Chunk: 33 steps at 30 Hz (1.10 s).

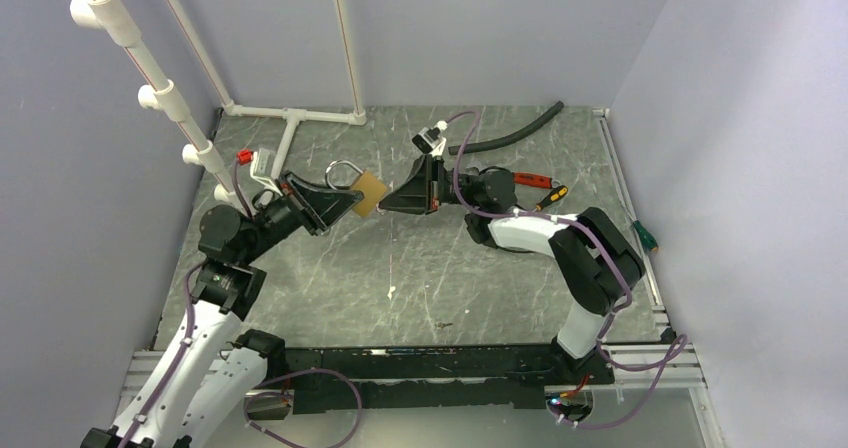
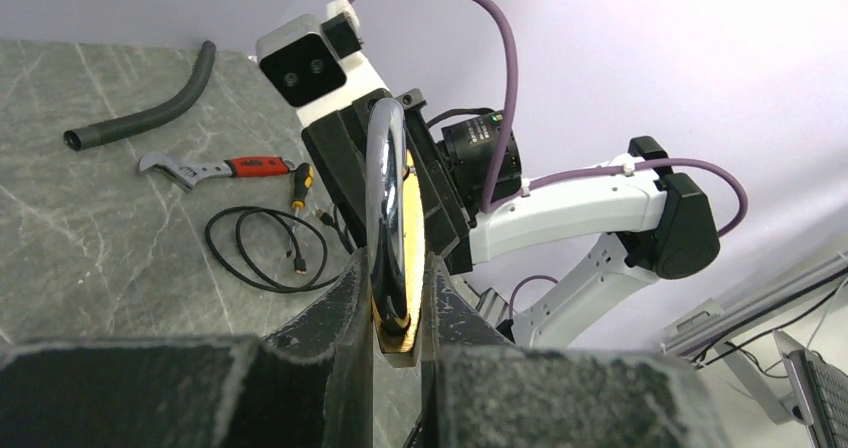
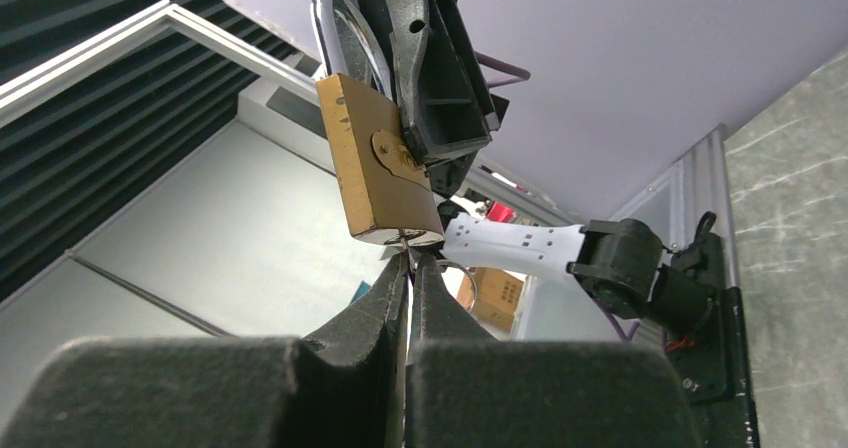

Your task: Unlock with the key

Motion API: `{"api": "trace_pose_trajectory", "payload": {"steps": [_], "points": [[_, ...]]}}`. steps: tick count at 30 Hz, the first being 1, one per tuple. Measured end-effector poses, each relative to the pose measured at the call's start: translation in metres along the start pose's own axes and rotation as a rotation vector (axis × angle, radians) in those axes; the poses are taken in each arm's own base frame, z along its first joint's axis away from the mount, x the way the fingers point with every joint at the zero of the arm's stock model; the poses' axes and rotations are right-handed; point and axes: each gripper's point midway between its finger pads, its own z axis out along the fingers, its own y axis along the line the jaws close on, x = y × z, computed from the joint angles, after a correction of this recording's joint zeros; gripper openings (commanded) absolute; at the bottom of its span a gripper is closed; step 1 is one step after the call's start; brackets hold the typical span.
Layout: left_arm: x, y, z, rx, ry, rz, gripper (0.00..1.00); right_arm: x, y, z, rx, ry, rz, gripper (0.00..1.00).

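Observation:
My left gripper (image 1: pixel 350 196) is shut on the brass padlock (image 1: pixel 368 194) and holds it above the table, with the silver shackle (image 1: pixel 343 173) toward the back. In the left wrist view the padlock (image 2: pixel 411 218) stands edge-on between my fingers (image 2: pixel 350 298). My right gripper (image 1: pixel 388 208) faces it from the right, shut on the tiny key (image 3: pixel 404 240). In the right wrist view the key's thin blade touches the padlock's (image 3: pixel 375 168) bottom face right above my right gripper (image 3: pixel 405 260), and the key's ring (image 3: pixel 462 271) hangs beside the right finger. The shackle looks closed.
On the table at the back right lie a red-handled wrench (image 1: pixel 530 180), a screwdriver (image 1: pixel 550 196), a black hose (image 1: pixel 510 133) and a coiled black cable (image 2: pixel 265 248). A white pipe frame (image 1: pixel 290 118) stands at the back left. A green-handled tool (image 1: pixel 645 236) lies by the right rail.

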Motion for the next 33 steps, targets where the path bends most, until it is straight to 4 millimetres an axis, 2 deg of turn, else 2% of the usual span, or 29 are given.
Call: {"api": "trace_pose_trajectory", "payload": {"steps": [12, 19, 26, 27, 28, 30, 33], "points": [[-0.005, -0.024, -0.003, 0.111, -0.002, 0.119, 0.0, 0.007, 0.022, 0.006, -0.04, 0.043, 0.091, 0.0], [-0.01, -0.045, -0.002, 0.23, -0.001, 0.194, 0.0, 0.013, 0.046, 0.009, -0.072, 0.065, 0.076, 0.0], [-0.012, -0.053, -0.002, 0.269, -0.001, 0.203, 0.0, 0.015, 0.059, 0.009, -0.078, 0.068, 0.024, 0.0], [-0.012, -0.055, -0.002, 0.271, -0.002, 0.204, 0.0, 0.016, 0.06, 0.009, -0.072, 0.069, 0.009, 0.06], [-0.012, -0.056, -0.003, 0.273, -0.002, 0.204, 0.0, 0.016, 0.061, 0.009, -0.063, 0.069, -0.006, 0.18], [-0.011, -0.058, -0.006, 0.269, 0.003, 0.201, 0.0, 0.017, 0.063, 0.009, -0.031, 0.062, -0.035, 0.37], [-0.005, -0.055, -0.009, 0.247, 0.028, 0.191, 0.0, 0.016, 0.07, 0.009, 0.015, 0.029, -0.099, 0.52]]}}
